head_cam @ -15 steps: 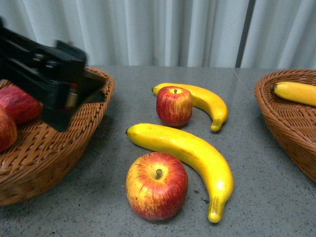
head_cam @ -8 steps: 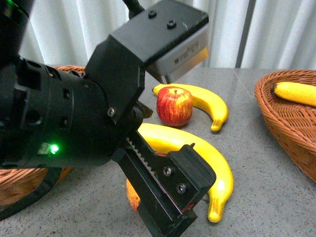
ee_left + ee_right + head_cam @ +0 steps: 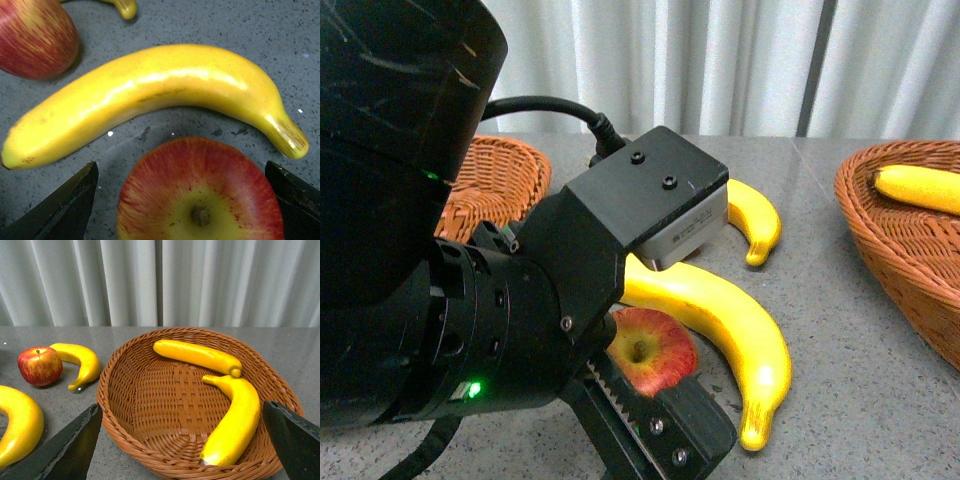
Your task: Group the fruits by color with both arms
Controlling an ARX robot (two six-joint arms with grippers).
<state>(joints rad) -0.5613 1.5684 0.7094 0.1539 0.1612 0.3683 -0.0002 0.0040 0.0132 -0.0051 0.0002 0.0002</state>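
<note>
left gripper (image 3: pixel 181 171): jaws spread wide; right gripper (image 3: pixel 181 410): jaws spread wide

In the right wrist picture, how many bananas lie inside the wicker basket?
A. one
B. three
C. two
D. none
C: inside the basket lie one banana and a second banana, and no other fruit.

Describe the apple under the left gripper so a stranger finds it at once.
On the table, find the long banana nearest the robot. The apple lies in its inner curve, under the left gripper; the other apple stands farther back.
</note>
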